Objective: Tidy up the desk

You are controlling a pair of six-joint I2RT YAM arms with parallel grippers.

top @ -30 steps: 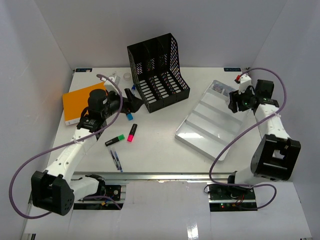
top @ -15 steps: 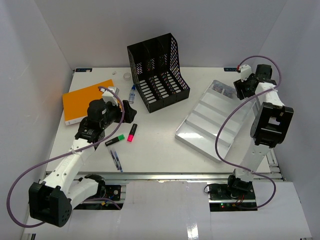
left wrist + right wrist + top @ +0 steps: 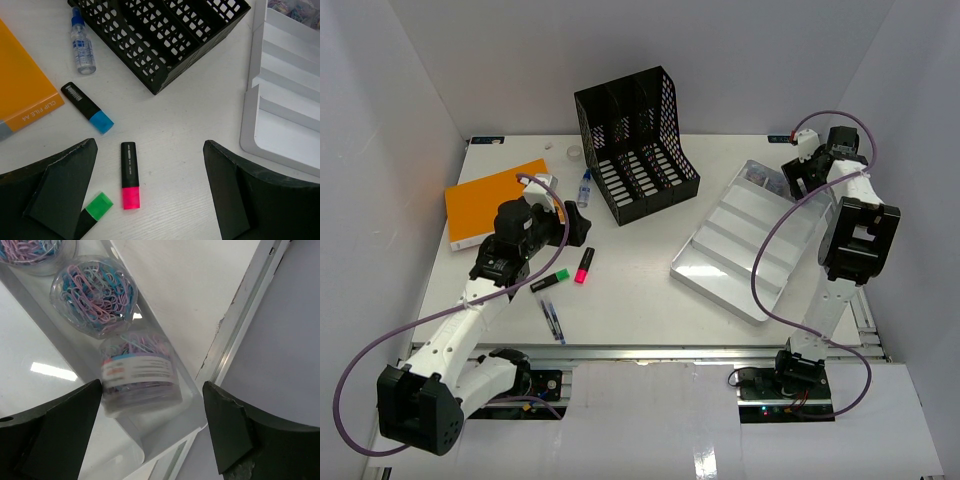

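Note:
The white desk (image 3: 650,290) holds scattered stationery. My left gripper (image 3: 578,225) hangs open over a pink highlighter (image 3: 129,175), which lies free between its wide jaws (image 3: 150,150). A green highlighter (image 3: 95,212) lies partly under the left finger, and a blue highlighter (image 3: 87,107) lies beyond. My right gripper (image 3: 798,170) is open at the far corner of the silver tray (image 3: 740,250). Between its jaws (image 3: 151,385) a clear tub of paper clips (image 3: 137,375), blurred, lies on its side in the tray's end compartment, with a gap to the right finger.
Two more clip tubs (image 3: 95,297) sit in the same compartment. A black file holder (image 3: 635,150) stands at the back centre, with a small bottle (image 3: 584,186) and an orange folder (image 3: 490,200) to its left. Pens (image 3: 552,320) lie near the front rail.
The right arm swung down to the tray's far corner and its jaws widened off the clip tub. The left gripper sank a little, then held still.

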